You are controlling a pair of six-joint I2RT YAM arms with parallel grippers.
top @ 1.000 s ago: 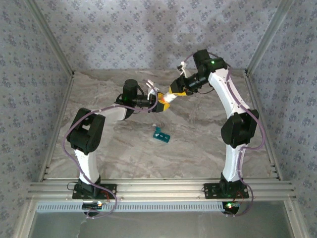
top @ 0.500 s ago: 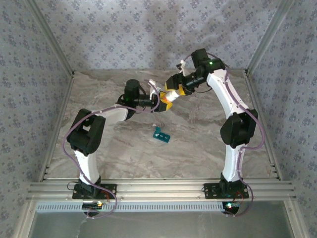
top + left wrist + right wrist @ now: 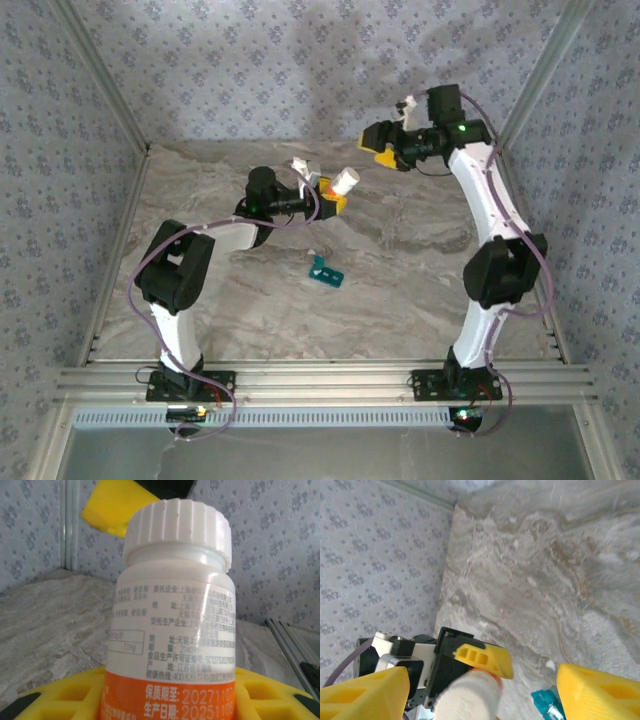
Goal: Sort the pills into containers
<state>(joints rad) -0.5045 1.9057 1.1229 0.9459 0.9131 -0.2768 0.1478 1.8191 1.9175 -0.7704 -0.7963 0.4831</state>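
Left of centre in the top view, the left gripper (image 3: 333, 197) was closed partway around a white bottle (image 3: 343, 184) with an orange band. The bottle was clamped at its lower body between the yellow fingers (image 3: 60, 697) and lifted off the table (image 3: 420, 290). Its ribbed cap (image 3: 177, 527) was still on and was pointed toward the upper right, presumably so that it could be reached and twisted by the other arm.

Just below the bottle, near the middle of the frame, the teal containers (image 3: 326, 270) were lying on the table, apart from both arms. One lid appeared to be raised, though this could not be told for certain.

At the upper right, the right gripper (image 3: 384, 157) was spread wide with nothing held.

A second earlier it had been pressed against the cap. Since then it had been opened and drawn back up and to the right, while the bottle had been kept in the same grip and the containers had not been moved.
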